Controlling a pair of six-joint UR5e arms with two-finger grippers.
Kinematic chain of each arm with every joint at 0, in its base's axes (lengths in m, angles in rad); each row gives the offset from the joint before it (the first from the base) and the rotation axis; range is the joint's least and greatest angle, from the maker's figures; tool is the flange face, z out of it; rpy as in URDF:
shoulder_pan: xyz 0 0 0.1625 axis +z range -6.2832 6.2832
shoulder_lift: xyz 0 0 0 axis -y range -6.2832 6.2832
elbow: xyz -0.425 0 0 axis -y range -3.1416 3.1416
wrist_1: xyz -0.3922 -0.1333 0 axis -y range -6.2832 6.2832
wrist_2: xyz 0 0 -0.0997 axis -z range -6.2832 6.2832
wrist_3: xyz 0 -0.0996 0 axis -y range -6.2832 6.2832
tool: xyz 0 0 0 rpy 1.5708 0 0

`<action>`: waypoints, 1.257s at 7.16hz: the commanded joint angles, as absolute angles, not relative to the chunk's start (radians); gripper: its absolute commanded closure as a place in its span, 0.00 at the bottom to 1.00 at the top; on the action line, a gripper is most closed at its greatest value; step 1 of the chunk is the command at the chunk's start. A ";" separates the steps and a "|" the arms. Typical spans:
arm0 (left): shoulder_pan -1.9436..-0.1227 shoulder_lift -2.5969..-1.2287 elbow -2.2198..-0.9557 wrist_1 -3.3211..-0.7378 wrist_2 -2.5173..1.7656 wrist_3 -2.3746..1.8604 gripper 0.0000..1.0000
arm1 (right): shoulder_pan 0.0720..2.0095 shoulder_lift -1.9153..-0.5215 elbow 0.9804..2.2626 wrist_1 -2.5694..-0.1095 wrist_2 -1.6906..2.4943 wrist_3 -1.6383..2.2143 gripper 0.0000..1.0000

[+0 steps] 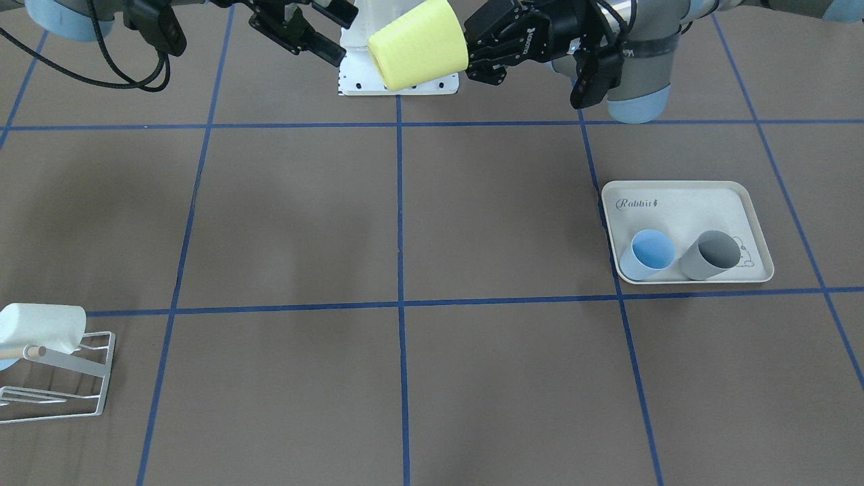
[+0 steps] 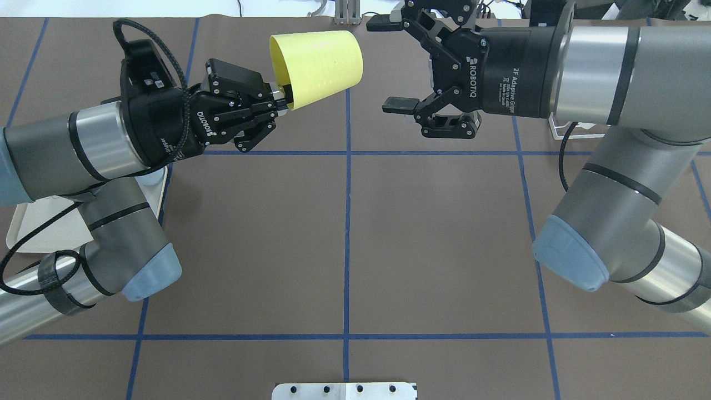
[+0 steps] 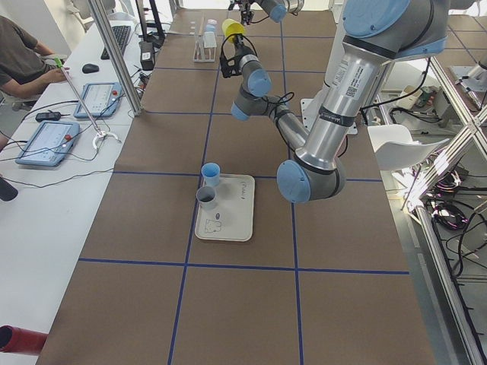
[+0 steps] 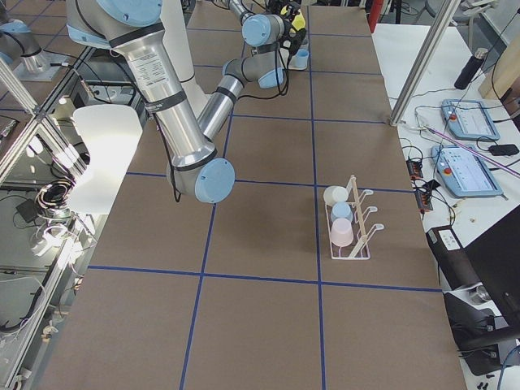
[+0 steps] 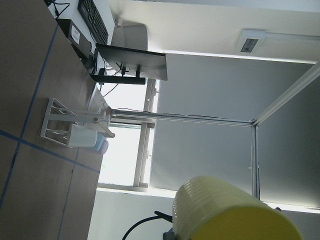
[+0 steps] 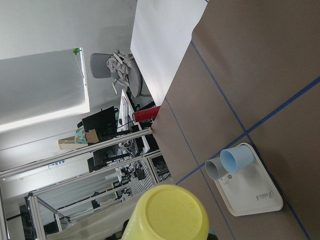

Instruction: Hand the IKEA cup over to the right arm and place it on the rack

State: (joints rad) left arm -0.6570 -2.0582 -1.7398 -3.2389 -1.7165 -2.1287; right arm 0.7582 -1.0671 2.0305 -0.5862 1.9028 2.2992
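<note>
A yellow cup (image 2: 316, 64) lies on its side in the air above the table's far middle. My left gripper (image 2: 282, 99) is shut on its rim; the cup also shows in the front view (image 1: 418, 44), where the left gripper (image 1: 472, 57) is at its right. My right gripper (image 2: 389, 64) is open, its jaws wide apart, facing the cup's closed base with a small gap, not touching; it is also in the front view (image 1: 337, 30). The right wrist view shows the cup's base (image 6: 172, 212) close ahead. The white wire rack (image 1: 61, 378) stands on the table's right side.
The rack (image 4: 351, 231) holds a white cup (image 1: 40, 327) and others. A cream tray (image 1: 682, 196) on my left side holds a blue cup (image 1: 648, 253) and a grey cup (image 1: 712, 253), both standing upright. A white mounting plate (image 2: 344, 390) sits at the robot's base.
</note>
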 commanded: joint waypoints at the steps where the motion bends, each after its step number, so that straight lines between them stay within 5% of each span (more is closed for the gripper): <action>1: -0.654 -2.065 -1.735 -3.289 -1.715 -2.186 1.00 | 0.758 -1.066 2.034 -0.580 1.872 2.361 0.00; 9: -0.607 -2.174 -1.689 -3.275 -1.713 -2.186 1.00 | 0.755 -1.066 2.039 -0.580 1.871 2.362 0.00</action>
State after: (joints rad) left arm -0.6093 -2.1623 -1.6949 -3.2762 -1.7139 -2.1858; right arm 0.7553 -1.0661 2.0377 -0.5799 1.8715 2.3623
